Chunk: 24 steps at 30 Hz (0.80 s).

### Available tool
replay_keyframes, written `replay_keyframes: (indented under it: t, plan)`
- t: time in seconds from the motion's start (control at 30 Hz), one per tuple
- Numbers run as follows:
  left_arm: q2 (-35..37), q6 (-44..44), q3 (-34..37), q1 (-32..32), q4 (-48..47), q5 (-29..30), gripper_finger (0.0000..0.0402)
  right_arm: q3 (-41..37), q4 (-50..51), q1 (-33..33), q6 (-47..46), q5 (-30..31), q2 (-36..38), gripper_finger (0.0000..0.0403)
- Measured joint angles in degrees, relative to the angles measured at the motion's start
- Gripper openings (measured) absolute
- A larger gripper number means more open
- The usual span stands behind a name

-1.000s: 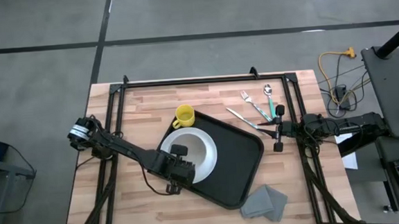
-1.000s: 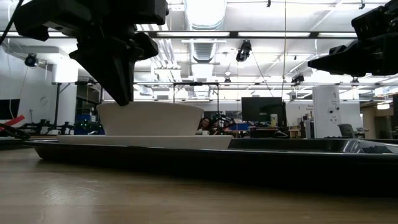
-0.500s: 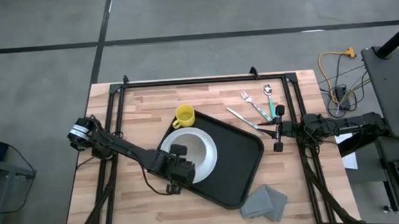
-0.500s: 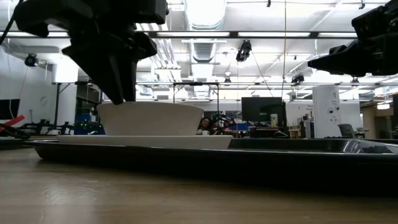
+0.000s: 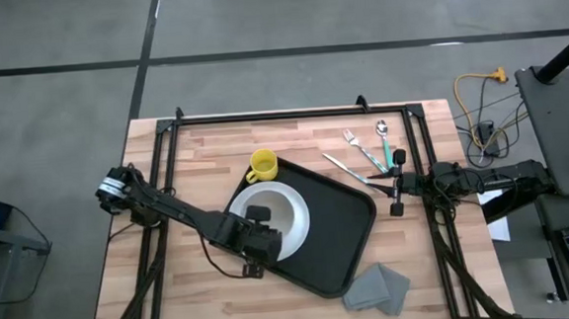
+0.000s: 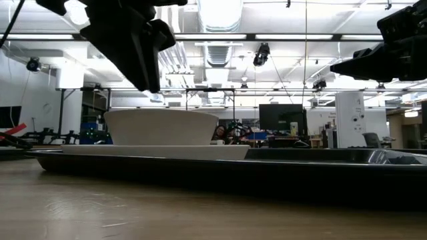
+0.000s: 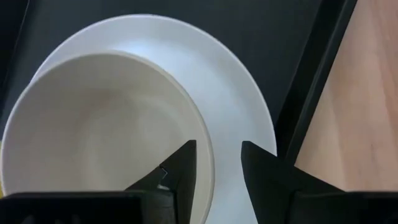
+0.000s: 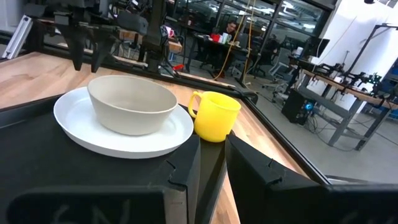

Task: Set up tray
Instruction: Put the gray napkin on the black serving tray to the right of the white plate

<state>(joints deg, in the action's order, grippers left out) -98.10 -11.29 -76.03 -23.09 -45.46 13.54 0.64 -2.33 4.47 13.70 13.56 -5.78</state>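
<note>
The black tray point(image 5: 341, 237) lies slantwise in the middle of the table. A white plate point(image 5: 299, 228) rests on its left part, and a white bowl point(image 5: 273, 208) sits on the plate. My left gripper point(image 5: 258, 216) hovers open just above the bowl's near-left rim. In the left wrist view one finger point(image 7: 186, 168) stands over the bowl's inside and the other point(image 7: 255, 168) over the plate. In the low view its fingertips point(image 6: 148, 85) hang clear above the bowl point(image 6: 160, 127). My right gripper point(image 5: 393, 184) waits level at the table's right edge, its fingers a little apart with nothing between them.
A yellow mug point(image 5: 262, 165) stands on the tray's far-left corner. A fork, a spoon and a knife point(image 5: 363, 155) lie at the far right, next to my right gripper. A folded grey napkin point(image 5: 376, 287) lies at the near right. Bare wood shows at left.
My left gripper has opened at the bowl's rim and risen straight up, so that its fingertips now hang clear above the bowl. The bowl has stayed upright on the plate.
</note>
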Motion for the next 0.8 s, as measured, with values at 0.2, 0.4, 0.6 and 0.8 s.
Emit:
replay_keyframes:
  t: [0.2,0.4,0.6,0.8]
  plan:
    - [0.2,10.6,-2.6,0.4,-2.6,0.2,0.0112,0.0,0.0,0.0,0.0,0.0,0.0,0.0068]
    - [0.5,11.7,-3.5,0.3,-4.1,0.2,0.0112,0.0,0.0,0.0,0.0,0.0,0.0,0.0068]
    - [4.5,13.5,-0.6,0.3,-1.4,-1.7,0.0112,0.0,0.0,0.0,0.0,0.0,0.0,0.0068]
    - [13.1,18.8,7.0,0.3,7.9,-10.0,0.0112,0.0,0.0,0.0,0.0,0.0,0.0,0.0068]
